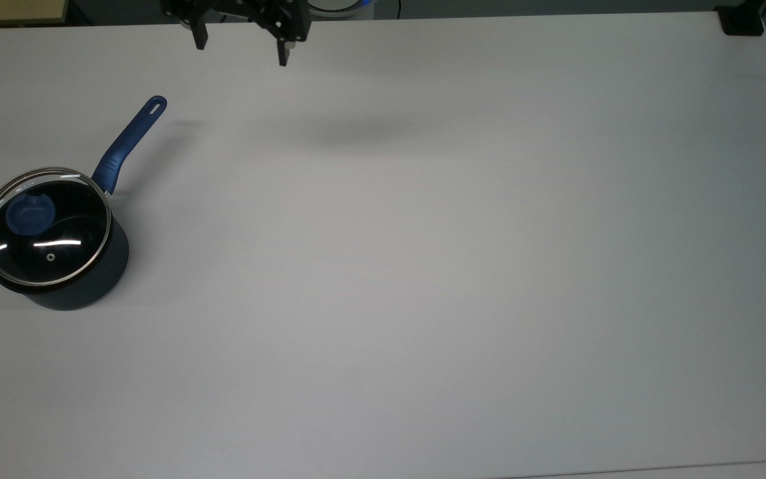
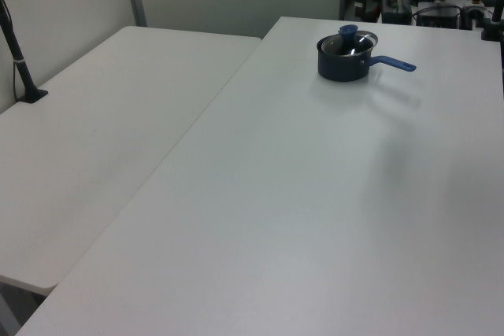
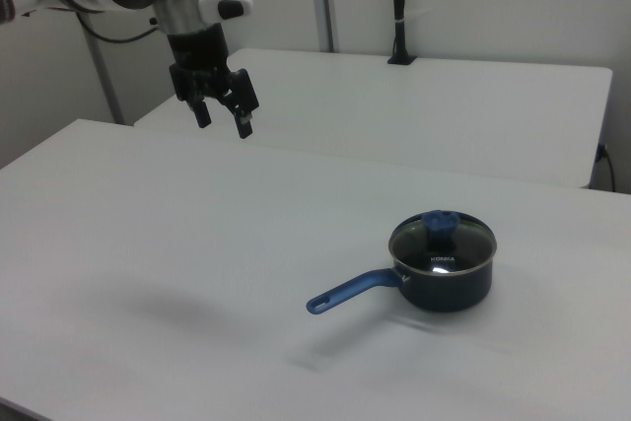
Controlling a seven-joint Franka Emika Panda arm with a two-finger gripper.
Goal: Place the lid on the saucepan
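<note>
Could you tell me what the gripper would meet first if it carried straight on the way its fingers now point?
Probably only the bare table. The open gripper points downward, well away from the saucepan and lid; depth is uncertain.
</note>
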